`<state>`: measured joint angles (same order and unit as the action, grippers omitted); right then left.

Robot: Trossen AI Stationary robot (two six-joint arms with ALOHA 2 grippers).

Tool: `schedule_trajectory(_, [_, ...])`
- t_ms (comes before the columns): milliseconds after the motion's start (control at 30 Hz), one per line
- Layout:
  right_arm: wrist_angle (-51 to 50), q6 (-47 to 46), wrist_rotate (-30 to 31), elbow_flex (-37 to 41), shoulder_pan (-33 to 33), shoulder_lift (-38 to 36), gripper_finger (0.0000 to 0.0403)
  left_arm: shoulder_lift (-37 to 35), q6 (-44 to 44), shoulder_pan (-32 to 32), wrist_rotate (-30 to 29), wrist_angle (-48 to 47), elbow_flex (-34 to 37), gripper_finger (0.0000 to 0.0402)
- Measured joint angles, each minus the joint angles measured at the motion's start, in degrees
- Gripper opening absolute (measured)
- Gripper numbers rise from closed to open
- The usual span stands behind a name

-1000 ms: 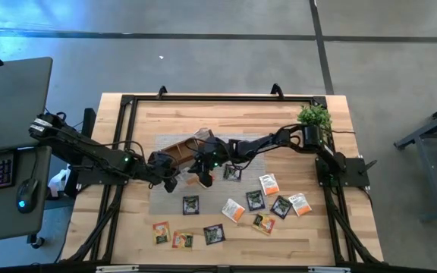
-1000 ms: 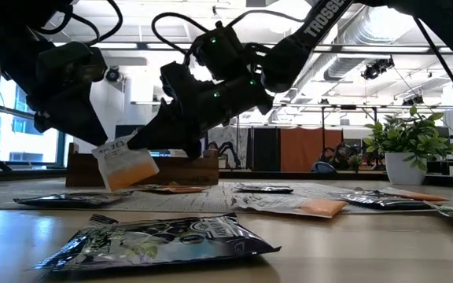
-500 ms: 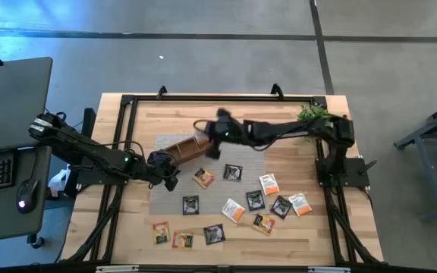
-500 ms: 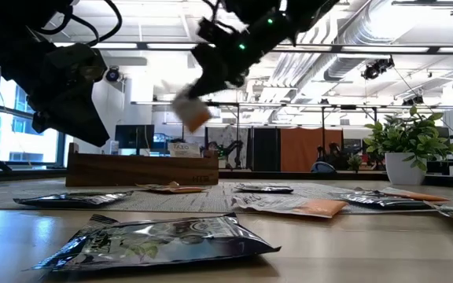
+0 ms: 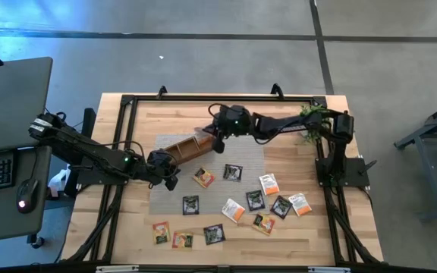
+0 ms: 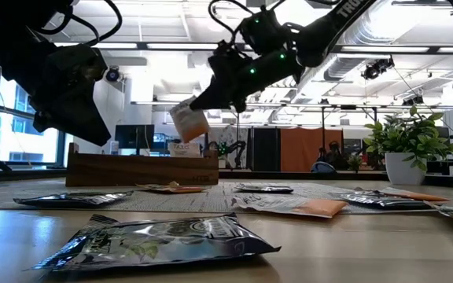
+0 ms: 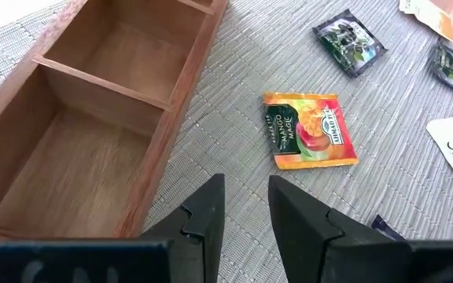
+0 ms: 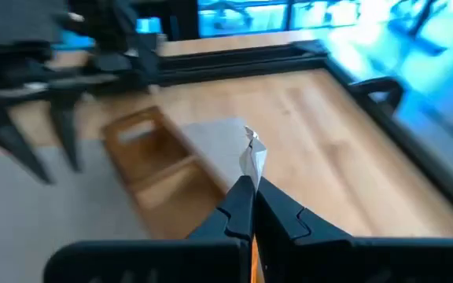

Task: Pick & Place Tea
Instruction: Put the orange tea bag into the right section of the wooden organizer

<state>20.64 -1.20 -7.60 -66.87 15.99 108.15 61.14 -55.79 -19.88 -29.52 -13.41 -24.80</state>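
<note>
My right gripper [image 6: 200,104] is shut on a white-and-orange tea sachet [image 6: 189,123] in the air above the right end of the brown wooden compartment tray [image 5: 182,149]. My left gripper [image 7: 244,192] hovers low over the grey mat by the tray's near side, slightly open and holding nothing. A yellow-red sachet [image 7: 308,130] lies flat on the mat just ahead of it. Several more sachets lie flat on the mat and table, among them a dark one [image 5: 233,173] and a white-orange one [image 5: 268,184]. My right gripper pinches the white-orange sachet between its two shut fingers by its upper edge [image 8: 251,161], coming slanting down from the table's right. The sachet is lifted clear, hangs tilted below the fingertips, and shows edge-on past them in the right wrist view.
A small green potted plant [image 5: 315,117] stands at the table's far right corner beside the right arm's base. The grey mat [image 5: 253,155] lies under the tray and some sachets. A dark sachet [image 6: 156,240] lies close to the low camera. A black frame rims the table.
My right gripper has lifted the white-orange sachet from just above the mat near the left gripper, carried it up and toward the far edge over the tray's right end, then sunk a little. It has stayed shut on the sachet.
</note>
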Motion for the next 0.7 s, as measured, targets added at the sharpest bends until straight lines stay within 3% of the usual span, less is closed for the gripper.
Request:
schedule_trajectory(167, [1.63, -1.37, -4.84, 0.0, 0.52, 3.25, 0.0, 0.0, 0.0, 0.01, -0.07, 0.02, 0.0, 0.0099])
schedule_trajectory(400, [3.34, 1.62, 1.22, 0.07, 0.5, 4.45, 0.0, 0.0, -0.17, 0.0, -0.89, 0.14, 0.0, 0.0099])
schedule_trajectory(567, [2.89, 1.16, -0.19, 0.07, 0.93, 4.62, 0.0, 0.0, -0.15, 0.02, -1.45, 0.06, 0.0, 0.0099])
schedule_trajectory(700, [1.98, 0.68, -4.73, 0.07, 0.87, 5.45, 0.0, 0.0, -0.18, 0.02, -1.53, 0.05, 0.0, 0.0099])
